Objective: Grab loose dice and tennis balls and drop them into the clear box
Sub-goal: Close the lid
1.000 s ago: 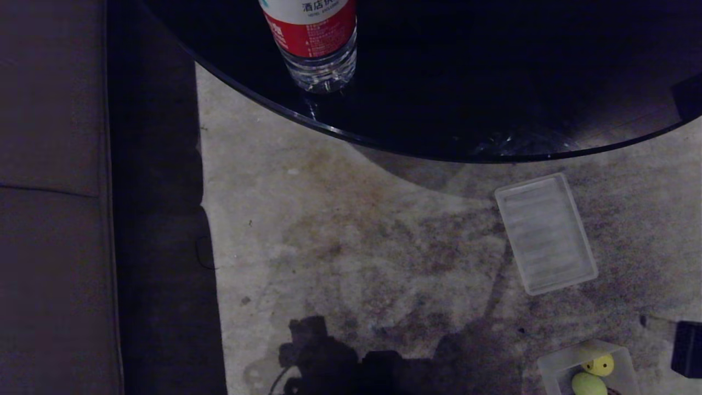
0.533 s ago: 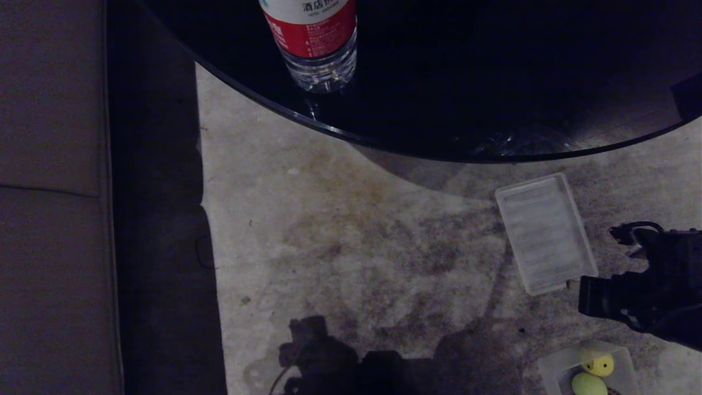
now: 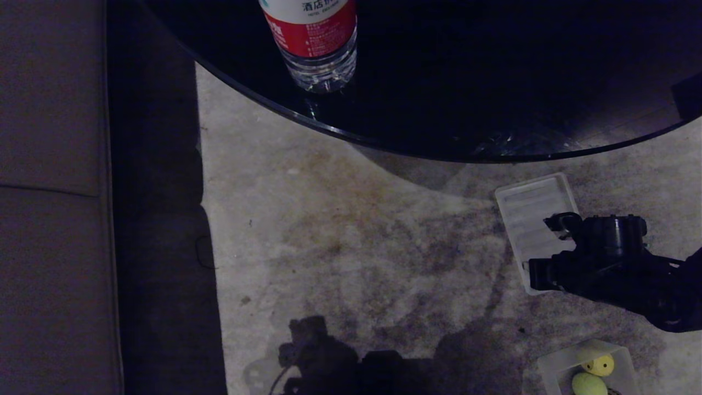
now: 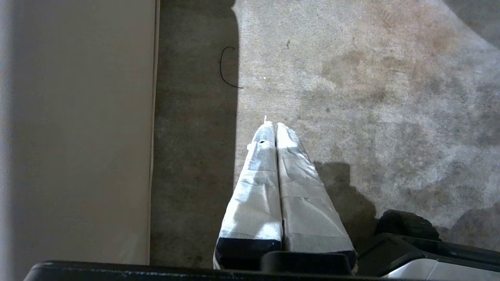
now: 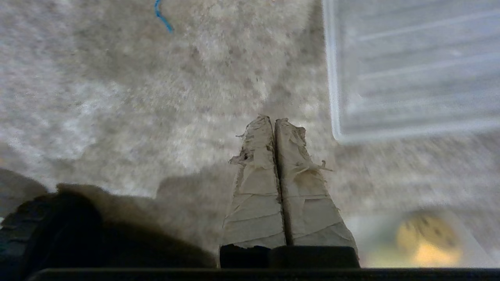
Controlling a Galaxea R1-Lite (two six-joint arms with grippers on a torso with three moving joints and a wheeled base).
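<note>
Reaching for the ribbed lid seems to be the step in hand, because no die or ball lies free on the carpet (image 3: 340, 241) in any view. Going from left to right in the head view: at 9 o'clock is a sofa (image 3: 52, 197) with a dark gap beside it, so the open floor ends there in a hard edge. At 12 o'clock a round black table (image 3: 439, 82) hangs over the carpet and carries a water bottle (image 3: 315, 44); its rim limits any high reach forward. The centre of the carpet is open, with good room for moving.

At 3 o'clock a flat ribbed lid (image 3: 524, 206) lies on the carpet, and the right gripper (image 5: 275, 121) hangs just beside its corner, fingers pressed together and holding nothing. At 5 o'clock the clear box (image 3: 556, 365) sits at the picture edge, partly cut off, with a yellow die (image 3: 599, 363) and a tennis ball (image 3: 588, 384) inside it, touching each other.

The left gripper (image 4: 272, 125) is parked high near the sofa edge, also closed and empty.

In my judgement the next move needs the robot to take hold of the lid, and the right fingers must open before any grasp. The arm should reach the lid without pushing it.
</note>
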